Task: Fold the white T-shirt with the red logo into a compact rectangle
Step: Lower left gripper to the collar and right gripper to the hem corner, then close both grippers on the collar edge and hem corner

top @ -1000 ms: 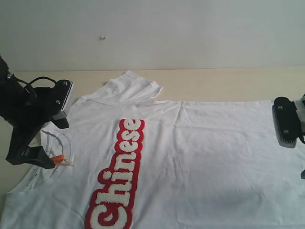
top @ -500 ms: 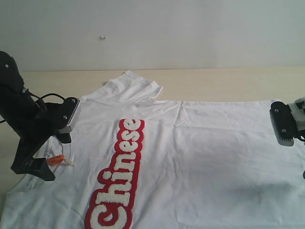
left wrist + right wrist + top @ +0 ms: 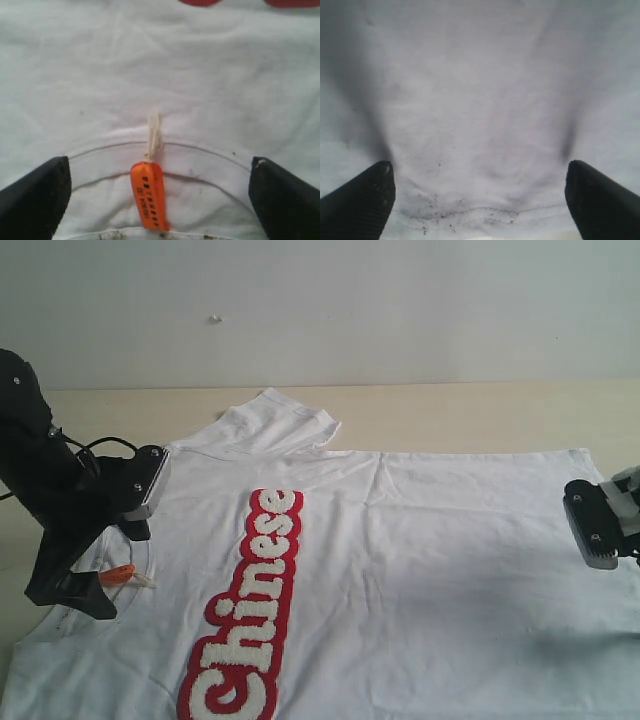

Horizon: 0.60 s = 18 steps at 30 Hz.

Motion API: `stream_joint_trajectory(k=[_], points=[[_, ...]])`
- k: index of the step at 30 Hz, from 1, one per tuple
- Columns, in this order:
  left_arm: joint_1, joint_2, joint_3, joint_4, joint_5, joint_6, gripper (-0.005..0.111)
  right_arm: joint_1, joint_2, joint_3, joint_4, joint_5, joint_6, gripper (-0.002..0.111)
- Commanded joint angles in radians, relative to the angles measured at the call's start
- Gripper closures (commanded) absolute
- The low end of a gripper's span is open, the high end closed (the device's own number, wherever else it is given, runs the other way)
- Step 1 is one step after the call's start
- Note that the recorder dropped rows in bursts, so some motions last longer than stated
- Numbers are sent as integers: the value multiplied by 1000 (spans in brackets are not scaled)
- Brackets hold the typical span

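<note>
The white T-shirt (image 3: 420, 560) lies flat on the table, collar to the left and hem to the right. The red logo (image 3: 250, 610) runs across its front. My left gripper (image 3: 105, 545) is open and straddles the ribbed collar (image 3: 200, 167). The small orange neck tag (image 3: 148, 195) lies midway between its fingers (image 3: 35, 200). My right gripper (image 3: 480, 200) is open over the hem edge (image 3: 485, 212), the stitched seam lying between its fingers (image 3: 602, 200). Only one right finger (image 3: 592, 525) shows in the exterior view. Neither gripper holds cloth.
A sleeve (image 3: 280, 425) points toward the far side of the pale wooden table (image 3: 470, 415). A plain wall (image 3: 400, 310) rises behind it. The shirt's near part runs out of the exterior view.
My left gripper has come lower and settled over the collar. My right gripper has come lower and nearer over the hem, its jaws narrowing a little.
</note>
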Motion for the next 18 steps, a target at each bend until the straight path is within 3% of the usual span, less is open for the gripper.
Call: stream_joint_trajectory(k=[1,5,8,12,13,15,18], points=[[2,-2,-7,-7,1,6,15,-4,23,-5,-6,1,-3,22],[2,-2,-7,-12,1,6,15,-4,53,-5,-4,1,22,22],[2,-2,-7,-16,1,6,15,-4,68,-5,-4,-1,24,29],[2,0,-7,-16,1,6,15,-4,70,-5,-4,-9,24,57],[2,8,-7,-18,1,6,15,-4,70,-5,-4,-14,26,72],[2,30,-7,-18,-1,6,15,-4,70,-5,-4,-21,50,91],[2,66,-7,-18,-12,6,15,-4,70,-5,-4,-25,50,107]])
